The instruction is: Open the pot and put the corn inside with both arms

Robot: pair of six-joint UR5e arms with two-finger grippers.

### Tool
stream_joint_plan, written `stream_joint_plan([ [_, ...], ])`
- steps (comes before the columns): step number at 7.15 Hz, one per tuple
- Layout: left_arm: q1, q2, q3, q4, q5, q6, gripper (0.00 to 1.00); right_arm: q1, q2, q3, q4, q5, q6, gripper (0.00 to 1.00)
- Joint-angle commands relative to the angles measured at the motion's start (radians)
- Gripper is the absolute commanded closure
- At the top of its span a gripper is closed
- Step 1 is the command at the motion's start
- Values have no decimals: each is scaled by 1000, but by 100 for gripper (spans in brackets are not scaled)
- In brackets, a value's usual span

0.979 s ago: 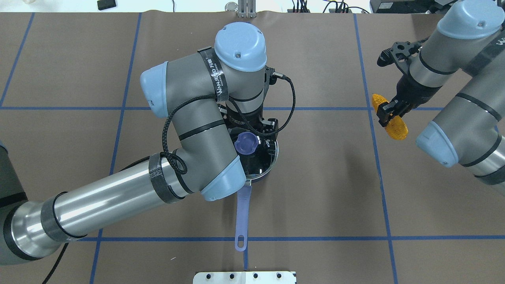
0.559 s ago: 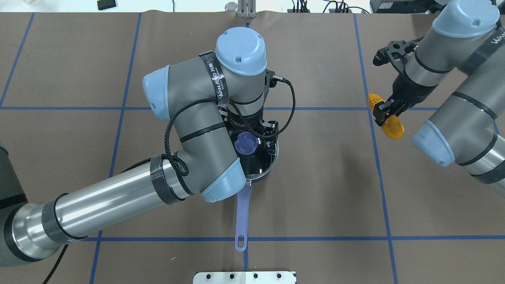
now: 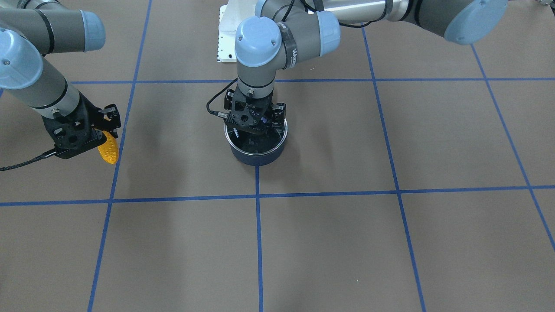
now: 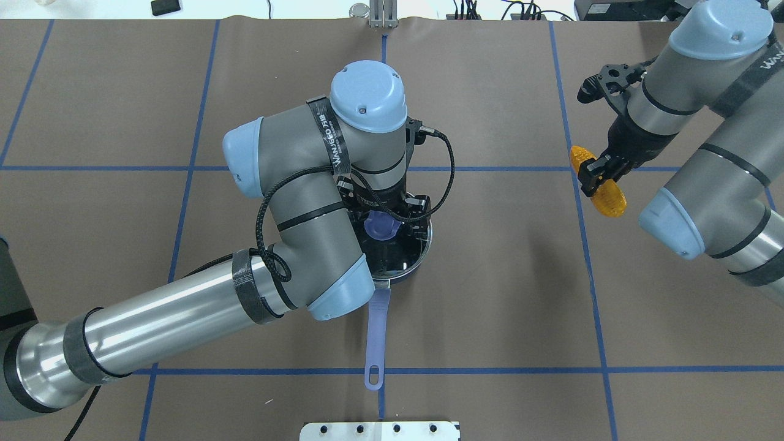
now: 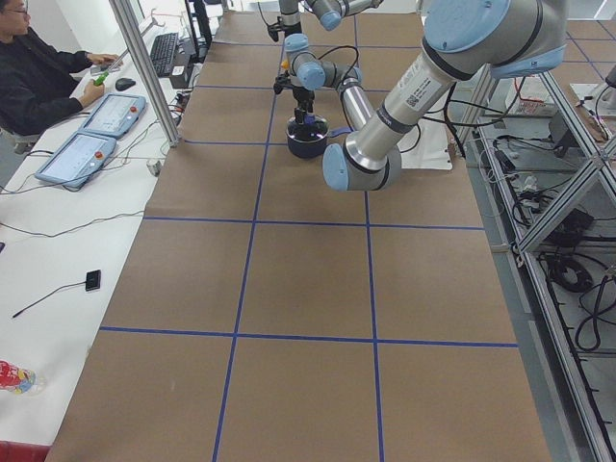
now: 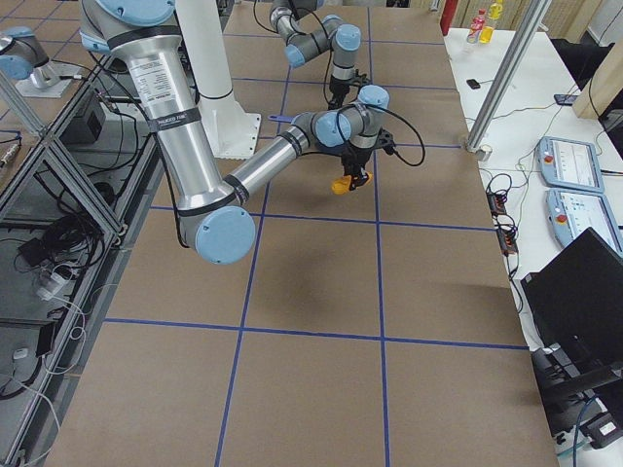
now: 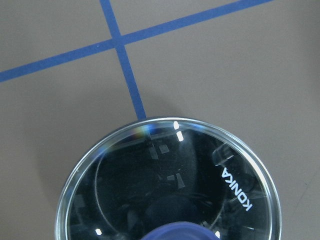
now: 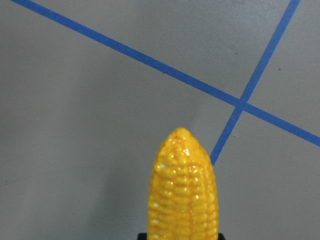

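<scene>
From the robot's edge of the tabletop outward: pot about midway between the left and right edges, handle pointing back at the robot's edge, glass lid on, left gripper down over the lid and straddling the blue knob, with no telling whether pinched on it or only set around it. Farther out and toward the right edge, well apart from the pot, corn held off the tabletop, clamped crosswise at its middle by right gripper, both tapered ends sticking out.
</scene>
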Motion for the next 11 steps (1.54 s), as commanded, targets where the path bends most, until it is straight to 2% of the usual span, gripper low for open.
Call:
stream_joint_plan([
  [1, 1, 1, -2, 3, -5, -15, 29, -3, 0, 1, 0, -1, 0, 62],
  [4, -1, 1, -7, 7, -5, -29, 45, -3, -2, 0, 0, -1, 0, 62],
  [5, -1, 1, -8, 7, -3, -29, 47, -4, -2, -2, 0, -1, 0, 62],
  [10, -45, 1, -33, 10, -8, -14, 46, -32, 34, 4, 0, 5, 2, 62],
  [11, -62, 2, -37, 10, -9, -9, 47, -36, 49, 6, 0, 31, 3, 62],
])
